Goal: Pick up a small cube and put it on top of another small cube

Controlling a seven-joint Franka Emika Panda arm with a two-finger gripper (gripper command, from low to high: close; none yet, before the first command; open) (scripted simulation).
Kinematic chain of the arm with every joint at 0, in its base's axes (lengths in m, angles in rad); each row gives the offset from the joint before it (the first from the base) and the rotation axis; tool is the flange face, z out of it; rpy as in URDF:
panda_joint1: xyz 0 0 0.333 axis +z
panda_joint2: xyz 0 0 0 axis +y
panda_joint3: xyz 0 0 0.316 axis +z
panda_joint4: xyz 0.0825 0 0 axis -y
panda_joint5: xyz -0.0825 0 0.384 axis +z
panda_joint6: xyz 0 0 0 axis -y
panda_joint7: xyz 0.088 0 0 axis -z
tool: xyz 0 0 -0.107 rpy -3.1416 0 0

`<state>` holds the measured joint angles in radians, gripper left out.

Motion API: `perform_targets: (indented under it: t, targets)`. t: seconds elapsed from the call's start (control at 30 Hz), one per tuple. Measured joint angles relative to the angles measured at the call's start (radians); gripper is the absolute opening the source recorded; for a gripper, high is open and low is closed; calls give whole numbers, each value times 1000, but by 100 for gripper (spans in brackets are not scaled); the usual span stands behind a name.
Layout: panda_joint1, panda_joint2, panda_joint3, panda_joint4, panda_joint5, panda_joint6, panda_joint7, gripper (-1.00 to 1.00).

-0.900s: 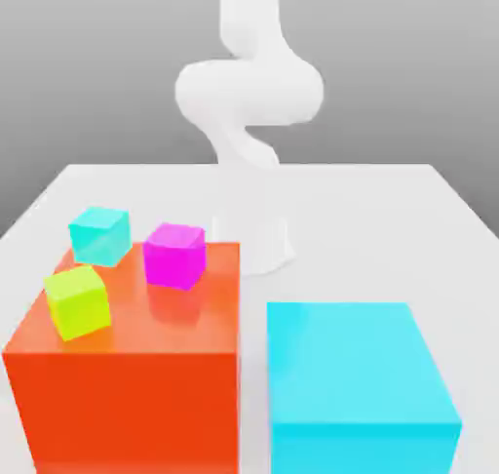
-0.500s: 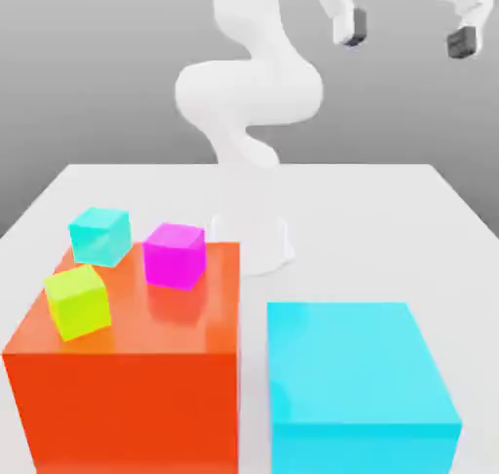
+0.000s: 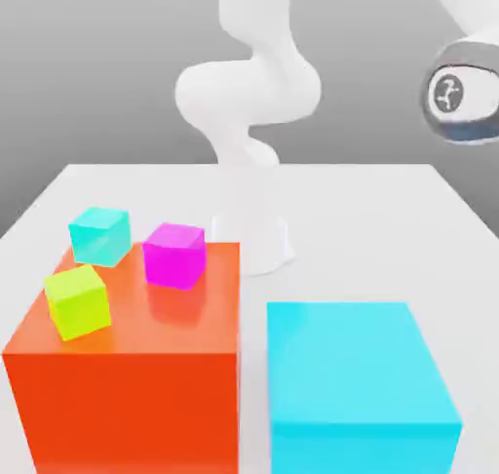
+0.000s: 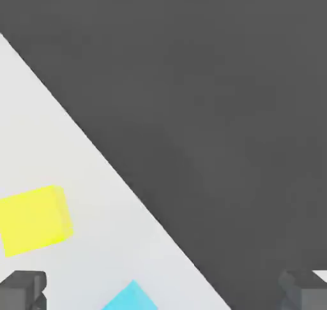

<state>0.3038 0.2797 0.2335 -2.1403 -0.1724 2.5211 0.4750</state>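
The arm is on the approach step: the gripper, fingers spread wide and empty, must next descend over the small yellow cube on the table.

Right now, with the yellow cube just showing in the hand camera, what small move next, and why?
Probably shift the open pincer sideways toward the small yellow cube. The cube sits off to one side on the white table, not between the fingertips.

Soft, even light bathes the white table; glossy orange block mirrors the magenta cube; shadows faint.
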Motion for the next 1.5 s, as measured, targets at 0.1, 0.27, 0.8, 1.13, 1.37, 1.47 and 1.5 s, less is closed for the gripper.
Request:
perform_targets:
  t: [0.1,0.27,0.8,1.13,1.37,1.47,1.5]
  targets:
    - [34,111,19,17,-27,21,-27,0]
    - [86,293,-4,53,-85,114,-18,0]
    - [6,57,-27,-26,19,-34,34,-100]
    - [-194,-306,-172,-175,104,-240,324,-100]
    - [-315,-559,-241,-279,127,-386,557,-100]
    - [-379,-668,-269,-324,134,-447,659,-100]
    - [-401,-705,-277,-339,137,-468,694,-100]
